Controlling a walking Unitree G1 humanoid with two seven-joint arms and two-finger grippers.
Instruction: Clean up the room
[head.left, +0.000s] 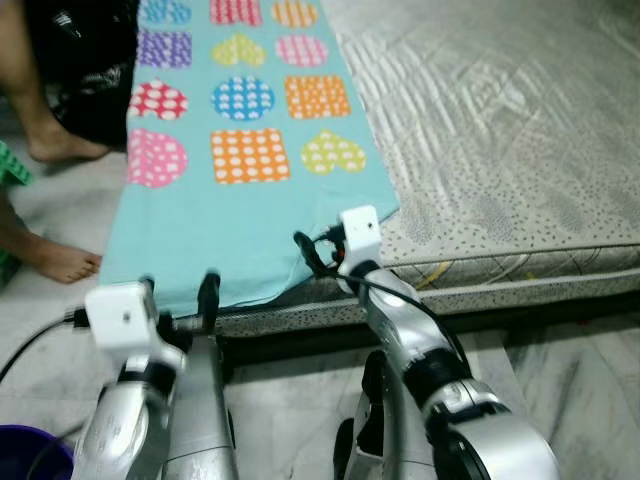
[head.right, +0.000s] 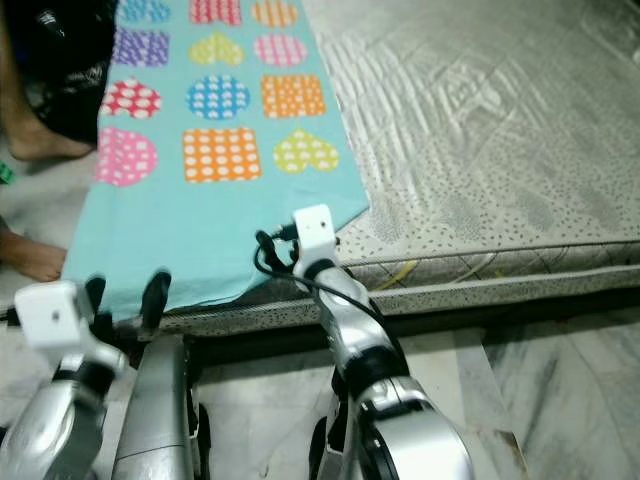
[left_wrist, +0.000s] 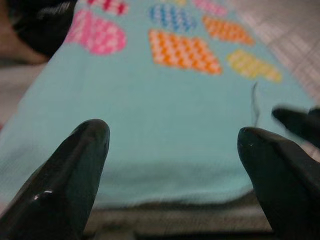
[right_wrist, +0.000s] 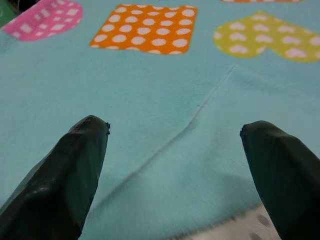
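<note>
A teal blanket (head.left: 240, 215) printed with dotted hearts, squares and circles lies spread over the left part of a grey mattress (head.left: 500, 150), its near edge hanging at the mattress front. My left gripper (left_wrist: 172, 132) is open, just short of that near edge, with its two black fingers (head.left: 208, 292) pointing at the cloth. Over the blanket's near right corner my right gripper (right_wrist: 175, 130) is open, with a fold line of the cloth (right_wrist: 210, 105) between its fingers. Neither gripper holds anything.
A person's bare feet (head.left: 60, 262) stand on the floor at the left, close to the blanket's left side, with dark clothing (head.left: 80, 60) behind. A purple bucket (head.left: 30, 455) sits by my left arm. Pale marble floor (head.left: 580, 350) runs along the mattress front.
</note>
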